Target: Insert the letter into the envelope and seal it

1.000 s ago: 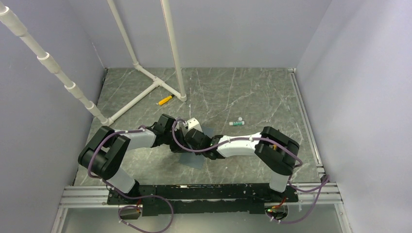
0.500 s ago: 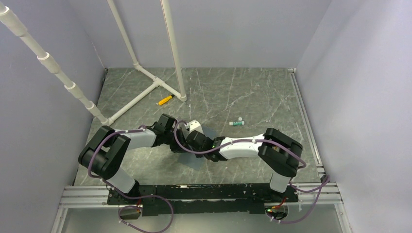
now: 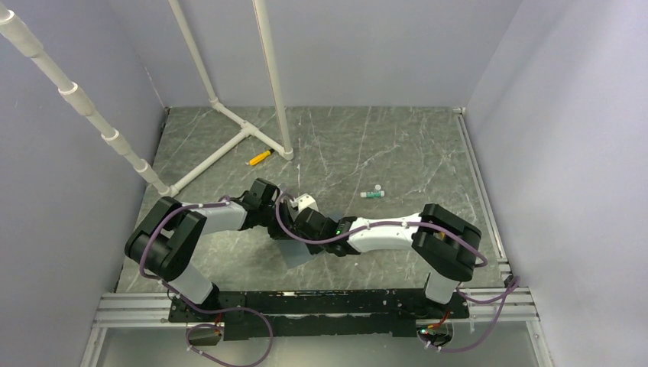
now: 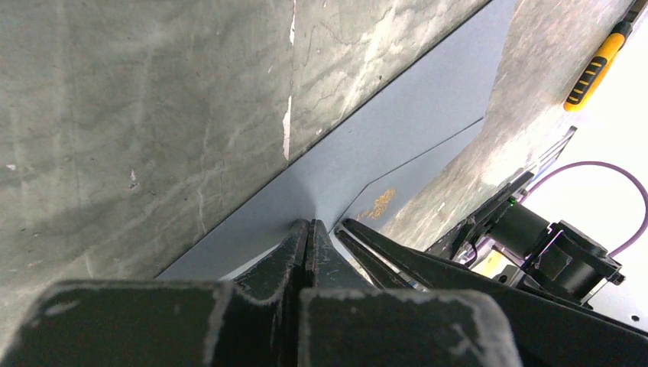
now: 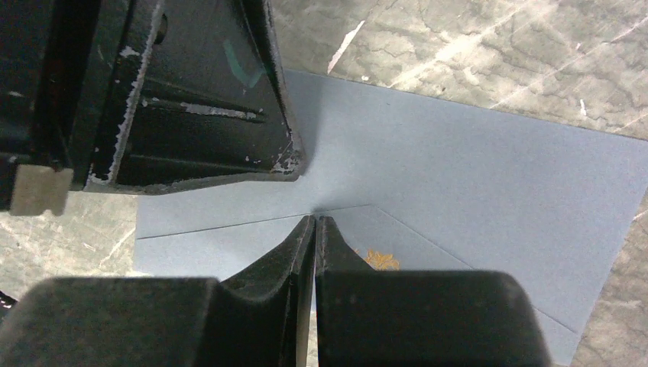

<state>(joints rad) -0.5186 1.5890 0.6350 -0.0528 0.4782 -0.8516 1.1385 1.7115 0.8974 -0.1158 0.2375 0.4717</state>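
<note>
Envelope: the slate-grey envelope [image 5: 474, 168] lies flat on the marbled grey table [image 3: 397, 145], near of centre and a little to the left, between the two arms; in the top view the wrists cover most of it
Flap: pointed flap side up, its two edges showing as thin lines that meet at a point close to the right fingertips
Tan mark: a small tan-orange spot [image 5: 380, 260] sits on the grey paper just beside the flap point
Left gripper: the left gripper [image 4: 308, 225] has its two fingers pressed together with no gap, tips down on the envelope's surface; nothing shows between the fingers
Right gripper: the right gripper [image 5: 315, 220] has its fingers drawn together to a hairline slit, tips resting on the envelope at the flap's edge; whether any paper is pinched there cannot be told
Grippers to each other: both sets of tips sit on the same envelope, just beside one another, the left one a little farther away than the right one
Letter: where it lies cannot be told from these views
Yellow tool: a yellow-handled tool [image 3: 260, 158] with a dark tip lies on the table far of the envelope, well apart from it, near the foot of the white pipe frame [image 3: 246, 133]
Small tube: a small white and green tube [image 3: 373, 194] lies on its side to the right of the envelope and slightly farther back, apart from both arms
</note>
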